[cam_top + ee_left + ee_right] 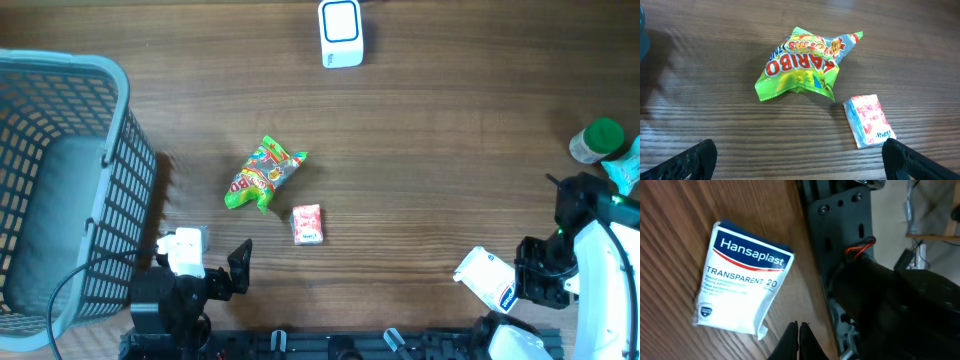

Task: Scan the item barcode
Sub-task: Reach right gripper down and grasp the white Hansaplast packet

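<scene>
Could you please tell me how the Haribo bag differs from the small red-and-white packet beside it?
The Haribo bag is larger than the red-and-white packet. The bag is crumpled and irregular, the packet a neat block. The bag is mostly green, the packet red and white. Both lie on the wooden table, not touching.

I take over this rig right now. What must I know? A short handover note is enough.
Left tool: open, empty, low over the table, facing the Haribo bag and the small red packet.
Right tool: shut on nothing, just beside the Hansaplast box at the front right.
Scanner: at the far edge, nothing near it. Basket: at the left.
Done: nothing visible; all five items lie on the table.
Left: grasp an item, show its barcode to the scanner.
</scene>
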You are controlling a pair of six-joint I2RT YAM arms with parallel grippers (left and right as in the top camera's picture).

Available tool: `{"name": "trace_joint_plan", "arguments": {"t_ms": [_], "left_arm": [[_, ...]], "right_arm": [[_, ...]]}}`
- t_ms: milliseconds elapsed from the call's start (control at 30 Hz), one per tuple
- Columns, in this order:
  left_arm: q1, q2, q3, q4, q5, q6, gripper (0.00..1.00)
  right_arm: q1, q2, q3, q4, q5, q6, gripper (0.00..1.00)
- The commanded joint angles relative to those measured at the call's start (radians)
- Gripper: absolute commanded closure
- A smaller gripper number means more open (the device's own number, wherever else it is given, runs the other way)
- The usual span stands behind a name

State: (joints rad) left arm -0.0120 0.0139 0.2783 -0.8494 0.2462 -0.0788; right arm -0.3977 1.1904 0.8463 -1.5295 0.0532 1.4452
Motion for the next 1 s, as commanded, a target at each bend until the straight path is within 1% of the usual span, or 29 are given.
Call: {"name": "trace_joint_plan", "arguments": {"t_ms": [0,33,133,300,367,400,467,600,667,700,733,767,833,900,967], "left_arm": [[0.002,-0.007,0.000,0.002,0.015,0.019,0.00],[0.002,-0.008,0.000,0.002,0.015,0.019,0.00],[0.002,-0.007,0.000,0.002,0.015,0.019,0.00],[0.002,-0.007,0.000,0.002,0.015,0.019,0.00],[0.002,-0.007,0.000,0.002,0.015,0.019,0.00],[0.002,-0.007,0.000,0.002,0.015,0.019,0.00],[0.002,-0.007,0.000,0.002,0.015,0.019,0.00],[0.002,-0.007,0.000,0.002,0.015,0.019,0.00],[0.002,-0.007,0.000,0.002,0.015,0.019,0.00],[0.002,-0.007,0.000,0.002,0.015,0.019,0.00],[0.002,-0.007,0.000,0.002,0.015,0.019,0.00],[0.002,-0.007,0.000,0.002,0.015,0.019,0.00],[0.002,-0.007,0.000,0.002,0.015,0.019,0.00],[0.002,-0.007,0.000,0.002,0.015,0.019,0.00],[0.002,-0.007,0.000,0.002,0.015,0.019,0.00]], "right_arm": [[0.002,0.023,-0.024,0.039,0.002,0.058,0.96],[0.002,0.046,-0.035,0.071,0.002,0.058,0.95],[0.002,0.149,-0.037,0.089,0.022,0.058,0.95],[0.002,0.361,-0.037,0.202,0.036,0.043,0.96],[0.002,0.415,-0.037,0.208,0.036,-0.032,0.96],[0.002,0.432,-0.039,0.208,0.036,-0.068,0.96],[0.002,0.439,-0.060,0.230,0.036,-0.074,0.96],[0.002,0.439,-0.152,0.468,0.032,-0.084,0.96],[0.002,0.439,-0.155,0.520,0.028,-0.085,0.96],[0.002,0.439,-0.154,0.562,-0.015,-0.143,0.96],[0.002,0.439,-0.154,0.615,-0.091,-0.246,0.96],[0.002,0.439,-0.154,0.653,-0.156,-0.312,0.96],[0.006,0.439,-0.154,0.756,-0.360,-0.460,0.96],[0.043,0.439,-0.154,0.849,-0.483,-0.523,0.96],[0.124,0.439,-0.154,0.956,-0.546,-0.528,0.96]]}}
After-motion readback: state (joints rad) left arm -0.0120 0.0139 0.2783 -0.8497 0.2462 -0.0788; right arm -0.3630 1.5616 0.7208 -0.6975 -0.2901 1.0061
